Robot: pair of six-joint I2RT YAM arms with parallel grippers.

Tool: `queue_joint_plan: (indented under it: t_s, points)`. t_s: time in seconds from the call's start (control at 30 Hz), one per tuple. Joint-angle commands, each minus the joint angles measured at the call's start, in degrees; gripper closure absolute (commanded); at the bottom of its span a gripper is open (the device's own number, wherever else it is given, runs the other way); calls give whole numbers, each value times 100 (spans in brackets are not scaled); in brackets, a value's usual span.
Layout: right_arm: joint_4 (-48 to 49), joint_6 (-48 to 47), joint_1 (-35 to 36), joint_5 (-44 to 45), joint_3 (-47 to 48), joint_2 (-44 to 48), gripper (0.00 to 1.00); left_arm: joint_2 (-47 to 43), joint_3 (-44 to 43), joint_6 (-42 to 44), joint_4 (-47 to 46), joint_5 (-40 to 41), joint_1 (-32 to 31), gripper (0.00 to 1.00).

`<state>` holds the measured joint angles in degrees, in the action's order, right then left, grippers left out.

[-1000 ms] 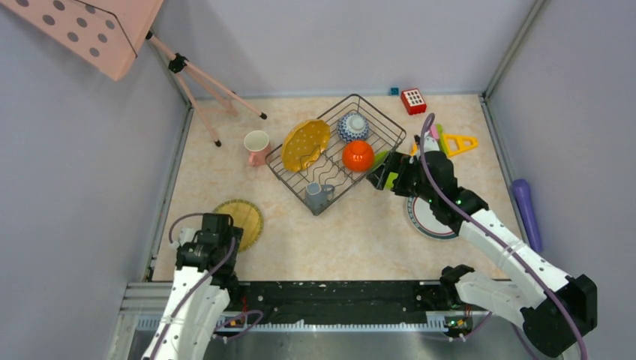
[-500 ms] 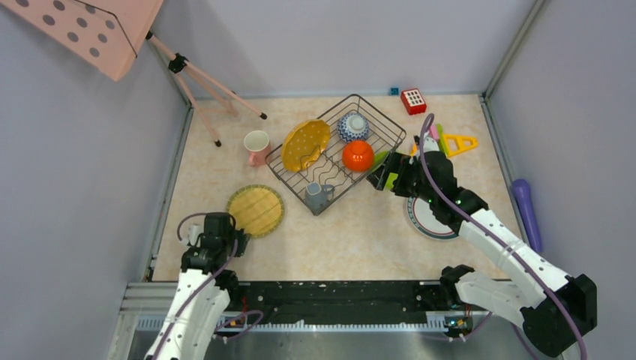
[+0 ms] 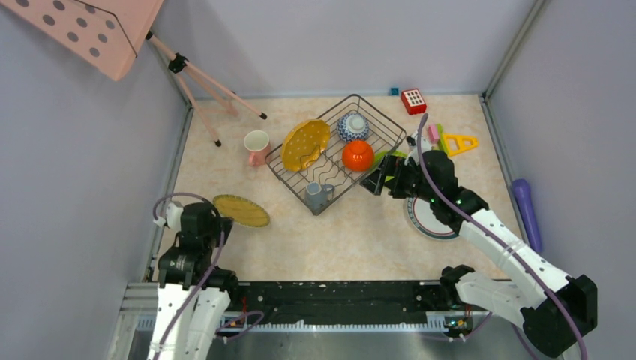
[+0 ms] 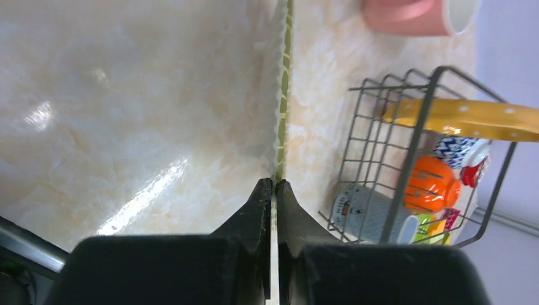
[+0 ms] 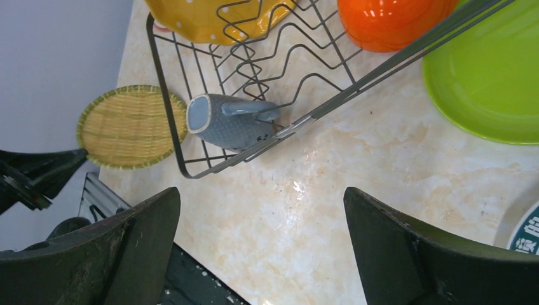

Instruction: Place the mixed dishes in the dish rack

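My left gripper (image 3: 212, 217) is shut on the near rim of a yellow scalloped plate (image 3: 241, 211), which is tilted up off the table. The left wrist view shows that plate (image 4: 283, 82) edge-on between the closed jaws (image 4: 274, 185). The dish rack (image 3: 352, 96) holds a dotted yellow plate (image 3: 306, 144), a patterned bowl (image 3: 352, 126), an orange-red bowl (image 3: 358, 155) and a grey mug (image 3: 318, 196). A pink mug (image 3: 256, 147) stands left of the rack. My right gripper (image 5: 260, 194) hangs open over bare table by the rack's near corner. It is beside the lime green plate (image 5: 489, 82) and the white green-rimmed plate (image 3: 422, 219).
Toy blocks lie behind the right arm: a red one (image 3: 413, 100), a yellow triangle (image 3: 459, 142) and a pink piece (image 3: 433, 133). A purple cylinder (image 3: 526, 208) lies at the right wall. Tripod legs (image 3: 206, 94) stand at the back left.
The left gripper closed on the yellow scalloped plate's rim, tilted it up and lifted it. The right gripper edged slightly left toward the rack, still open.
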<state>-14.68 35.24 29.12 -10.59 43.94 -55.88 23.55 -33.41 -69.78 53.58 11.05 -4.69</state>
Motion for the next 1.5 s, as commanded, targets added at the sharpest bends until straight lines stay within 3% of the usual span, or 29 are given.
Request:
queue_joint_plan:
  t_s: [0.0, 0.3, 0.43, 0.57, 0.7, 0.77, 0.9, 1.0, 1.1, 1.23, 1.37, 1.47]
  points:
    - [279, -151, -3, -347, 277, 174, 3, -3, -908, 852, 222, 637, 12, 100]
    - [160, -185, -3, -320, 349, 187, 4, 267, -2122, 2986, -398, -172, 12, 100]
    - [217, -183, -3, -527, 345, 157, 4, 574, -2258, 3045, -308, -589, 12, 100]
    - [336, -245, -3, -1003, 301, 59, 3, 554, -1727, 2718, -284, -318, 12, 99]
    - [382, -360, 44, -1238, 258, 20, 3, 459, -1217, 2302, -85, 215, 12, 56]
    - [473, -314, 175, -1271, 219, -41, 4, 462, -902, 2133, -161, 90, 12, 52]
    - [922, -4, 905, -879, 54, -286, 6, 502, -365, 1878, -432, -273, 12, 49]
    - [1800, 559, 1784, -356, -211, -587, 8, 530, -496, 1758, -224, 291, 16, 48]
    - [2724, 1019, 2608, 273, -269, -1092, 10, 693, -1060, 1968, 88, 938, 13, 47]
    - [2946, 1173, 3470, 1089, 459, -2101, 11, 841, -2009, 2865, 135, 1491, 19, 45]
    - [3672, 1629, 3924, 1361, 832, -3068, 22, 906, -3141, 3902, -35, 1735, 18, 44]
    - [3841, 1806, 4179, 1435, 1383, -3933, 24, 1055, -3830, 4196, -24, 1802, 17, 43]
